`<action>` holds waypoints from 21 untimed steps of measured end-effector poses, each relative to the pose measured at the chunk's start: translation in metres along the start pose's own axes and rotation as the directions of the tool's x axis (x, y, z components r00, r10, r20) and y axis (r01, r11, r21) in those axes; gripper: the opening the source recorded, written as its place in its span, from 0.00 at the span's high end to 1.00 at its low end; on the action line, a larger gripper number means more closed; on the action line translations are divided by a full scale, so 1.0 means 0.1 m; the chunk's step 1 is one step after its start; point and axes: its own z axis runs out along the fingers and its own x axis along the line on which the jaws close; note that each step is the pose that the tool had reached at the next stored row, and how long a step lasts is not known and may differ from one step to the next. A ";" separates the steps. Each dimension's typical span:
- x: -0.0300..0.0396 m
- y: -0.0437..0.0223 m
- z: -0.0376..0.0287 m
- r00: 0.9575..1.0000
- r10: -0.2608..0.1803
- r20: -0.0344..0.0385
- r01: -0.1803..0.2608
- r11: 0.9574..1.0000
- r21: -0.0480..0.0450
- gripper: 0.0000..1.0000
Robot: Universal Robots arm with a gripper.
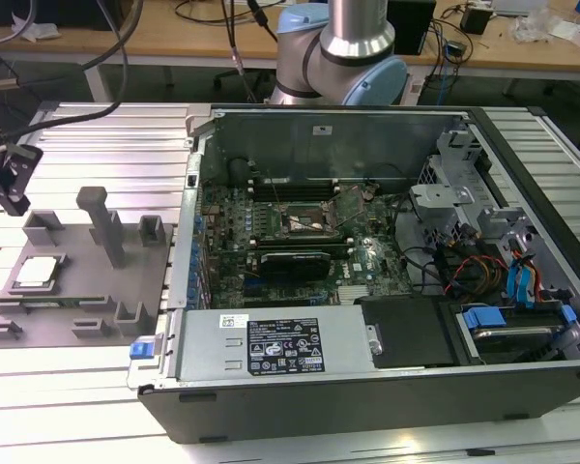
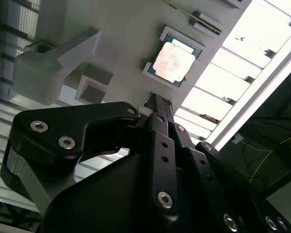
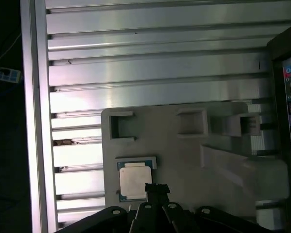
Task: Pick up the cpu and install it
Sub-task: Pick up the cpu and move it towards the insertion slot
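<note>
On the exterior view's left, the small square cpu point(image 1: 37, 272) with its silvery-white lid lay flat in a shallow pocket of a grey plastic fixture plate point(image 1: 82, 288). Grey plastic upright blocks point(image 1: 151, 230) and a taller grey post point(image 1: 104, 227) stood around it on the plate, none touching it. The black gripper point(image 1: 7, 186) hung above the plate's far corner, apart from the cpu point(image 3: 134, 180). Its jaws were drawn together with nothing between them, as both wrist views showed point(image 2: 155, 101) point(image 3: 156, 187). The plate rested on a ribbed aluminium table point(image 1: 106, 135). Right beside the plate, towards the exterior view's right, sat an open dark computer case point(image 1: 367, 406) holding a green motherboard point(image 1: 367, 256) with a black square socket frame point(image 1: 304, 220).
</note>
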 end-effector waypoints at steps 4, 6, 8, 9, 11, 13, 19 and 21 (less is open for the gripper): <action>0.024 -0.003 0.043 1.000 0.000 0.000 0.000 1.000 0.000 0.89; 0.035 -0.005 0.061 1.000 0.000 0.000 0.000 1.000 0.000 0.89; 0.043 -0.007 0.071 1.000 0.000 0.000 0.000 1.000 0.000 0.89; 0.046 -0.007 0.076 1.000 0.000 0.000 0.000 1.000 0.000 0.89; 0.055 -0.008 0.089 1.000 0.000 0.000 0.000 1.000 0.000 0.89; 0.061 -0.009 0.104 1.000 0.000 0.000 0.000 1.000 0.000 0.89; 0.075 -0.013 0.176 1.000 0.000 0.000 0.000 1.000 0.000 0.89; 0.079 -0.016 0.194 1.000 0.000 0.000 0.000 1.000 0.000 0.89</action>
